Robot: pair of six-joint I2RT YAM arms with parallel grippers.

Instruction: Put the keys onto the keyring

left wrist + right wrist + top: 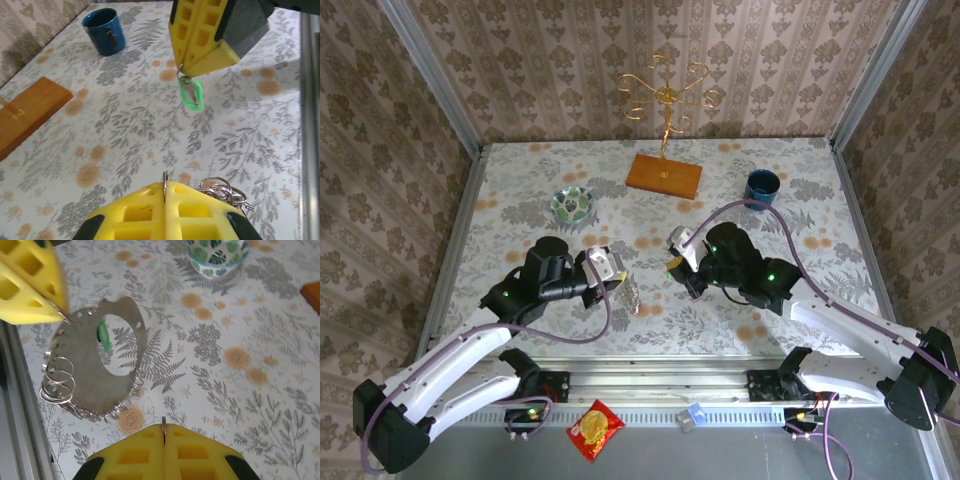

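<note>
Keyring (87, 372) — clamped tight in left gripper (165, 186) | green key (189, 91) — dangles from right gripper (181, 66), squeezed tight | two grippers face each other, not touching

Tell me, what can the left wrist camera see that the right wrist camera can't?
Left wrist extra: the blue mug and a green key dangling from the shut right tool. Right wrist extra: the patterned bowl and the wide grey hoop of the keyring, pinched by the shut left tool. Shared: the flowered table and the keyring's wire loops.
</note>
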